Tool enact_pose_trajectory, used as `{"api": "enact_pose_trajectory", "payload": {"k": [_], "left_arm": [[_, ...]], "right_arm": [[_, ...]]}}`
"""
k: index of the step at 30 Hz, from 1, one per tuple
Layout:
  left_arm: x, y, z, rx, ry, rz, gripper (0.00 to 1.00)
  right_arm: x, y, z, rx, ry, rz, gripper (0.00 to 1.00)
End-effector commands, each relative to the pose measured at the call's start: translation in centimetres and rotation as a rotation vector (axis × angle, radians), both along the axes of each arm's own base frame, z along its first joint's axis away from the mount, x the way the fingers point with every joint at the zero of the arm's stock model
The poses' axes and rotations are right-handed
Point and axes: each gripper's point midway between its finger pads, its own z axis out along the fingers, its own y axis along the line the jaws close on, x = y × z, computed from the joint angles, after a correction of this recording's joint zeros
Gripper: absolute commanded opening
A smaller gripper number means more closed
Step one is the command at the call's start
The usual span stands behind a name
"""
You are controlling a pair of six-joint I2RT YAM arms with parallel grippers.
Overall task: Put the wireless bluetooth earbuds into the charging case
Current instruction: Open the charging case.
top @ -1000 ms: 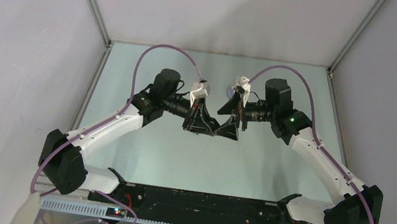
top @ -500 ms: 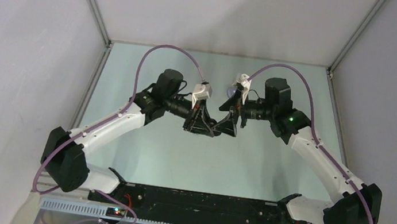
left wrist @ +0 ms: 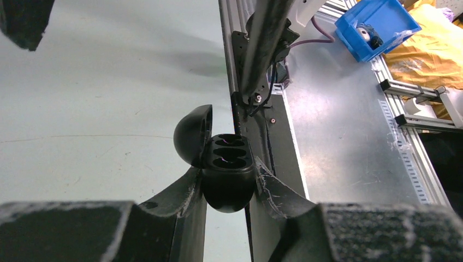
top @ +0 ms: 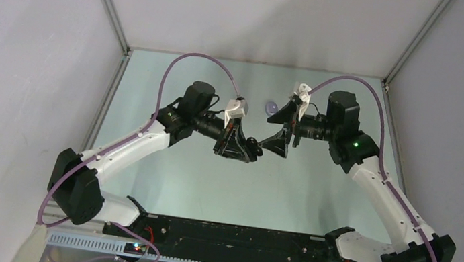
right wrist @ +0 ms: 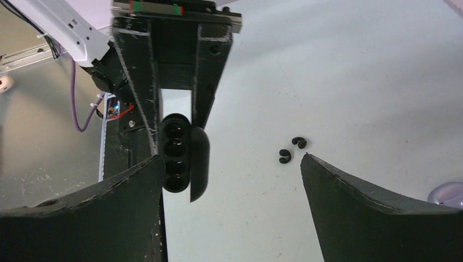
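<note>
My left gripper [top: 245,152] is shut on a glossy black charging case [left wrist: 228,180] with its lid [left wrist: 192,134] swung open; the sockets look dark with faint purple glints. The case also shows in the right wrist view [right wrist: 176,155], held between the left fingers [right wrist: 141,93]. My right gripper [top: 276,142] is open and empty [right wrist: 230,159], just right of the case and apart from it. Two black earbuds [right wrist: 284,156] [right wrist: 298,142] lie side by side on the table. The purple earbuds cannot be made out.
A pale purple rounded object [top: 273,107] lies on the table behind the grippers; its edge shows in the right wrist view [right wrist: 447,192]. The table [top: 196,174] is pale green, with grey walls on three sides.
My right gripper has drawn back to the right, away from the left gripper and the case. The left gripper has stayed almost still with the case. The purple object has come more fully into view.
</note>
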Motion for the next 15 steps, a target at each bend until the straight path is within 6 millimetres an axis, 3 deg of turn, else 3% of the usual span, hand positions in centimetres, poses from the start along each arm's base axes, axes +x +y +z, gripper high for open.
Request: {"api": "enact_pose_trajectory", "payload": {"k": [1, 4, 9, 12, 15], "left_arm": [[-0.3, -0.3, 2.2, -0.053, -0.055, -0.041, 0.0], [-0.1, -0.3, 2.0, -0.041, -0.055, -0.038, 0.0], [1.7, 1.0, 1.9, -0.02, -0.095, 0.022, 0.0], [3.1, 2.4, 2.3, -0.017, -0.124, 0.071, 0.0], [5.1, 4.7, 2.7, 0.006, -0.175, 0.145, 0.0]], "right_arm": [[-1.5, -0.2, 3.4, 0.05, -0.126, 0.039, 0.99], [-1.3, -0.6, 4.3, 0.057, -0.155, -0.003, 0.99], [1.8, -2.0, 4.9, 0.058, -0.167, -0.171, 0.99], [3.6, -2.4, 3.6, 0.032, -0.138, -0.218, 0.99], [5.5, -1.9, 0.7, -0.013, -0.074, -0.227, 0.99]]}}
